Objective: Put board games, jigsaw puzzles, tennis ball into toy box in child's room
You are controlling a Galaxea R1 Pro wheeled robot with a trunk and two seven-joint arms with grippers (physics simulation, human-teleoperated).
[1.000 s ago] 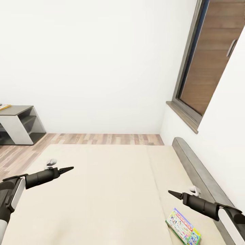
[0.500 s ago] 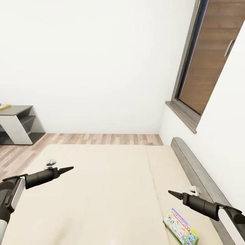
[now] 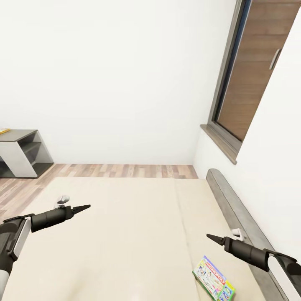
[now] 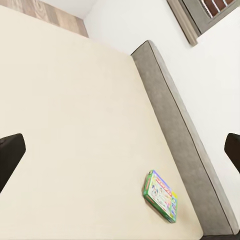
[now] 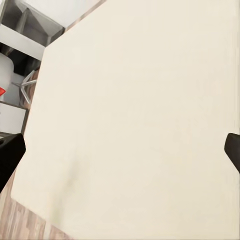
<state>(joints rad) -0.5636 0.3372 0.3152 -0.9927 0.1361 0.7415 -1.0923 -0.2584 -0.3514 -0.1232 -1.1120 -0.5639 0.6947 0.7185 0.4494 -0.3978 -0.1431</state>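
One board game [image 3: 213,279], a thin blue, green and multicoloured box, lies flat on the cream bed [image 3: 125,234] close to the grey headboard [image 3: 234,209]; it also appears in the left wrist view [image 4: 161,196]. My right gripper [image 3: 210,237] hangs open above the mattress just up and slightly right of that box, touching nothing. Over the bed's left part my left gripper [image 3: 85,206] is open and empty. The grey side section of the table [image 3: 21,150] stands at the far left. The toy box, jigsaw puzzles and tennis ball are out of view.
A dark-framed window [image 3: 251,75] sits in the right wall above the headboard. Wood plank floor [image 3: 125,170] runs between the bed's far edge and the white back wall. In the right wrist view grey shelves [image 5: 30,25] stand beyond the bed's corner.
The whole picture has slid a little to the left, so I have shifted a little to the right; the board game shows further left. Both arms hold the same pose.
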